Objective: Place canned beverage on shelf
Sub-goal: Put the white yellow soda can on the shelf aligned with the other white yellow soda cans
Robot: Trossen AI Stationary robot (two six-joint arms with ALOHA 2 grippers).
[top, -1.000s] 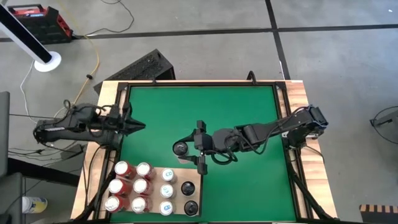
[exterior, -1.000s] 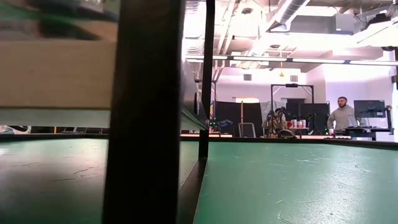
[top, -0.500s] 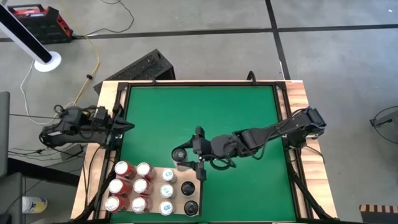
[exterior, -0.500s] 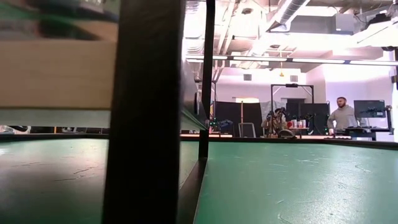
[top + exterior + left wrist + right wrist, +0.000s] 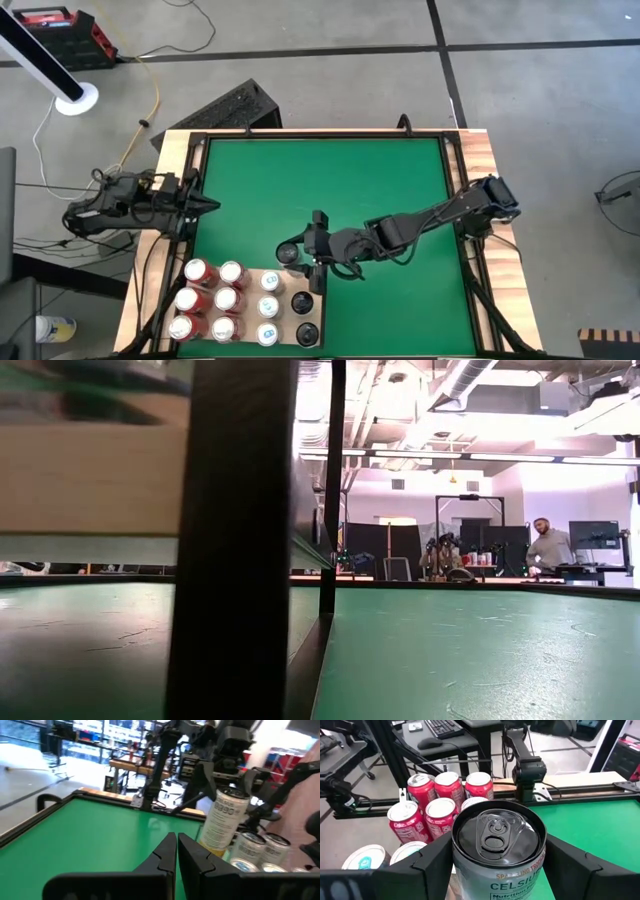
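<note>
Currently carrying step: right gripper clamped on Celsius can, held just beside shelf edge. Left gripper together, parked at left table edge. Next: lower can onto free shelf spot, release.

**Open mat up top, crowded shelf corner below**

You have bare green mat across the far and right parts of the table, free for a gripper to pass. The shelf at the near left is packed: red cans fill its left side, white cans the middle, two dark cans the right. The right gripper, clamping a can, blocks the shelf's far right corner. The left gripper sits shut at the mat's left edge.
</note>
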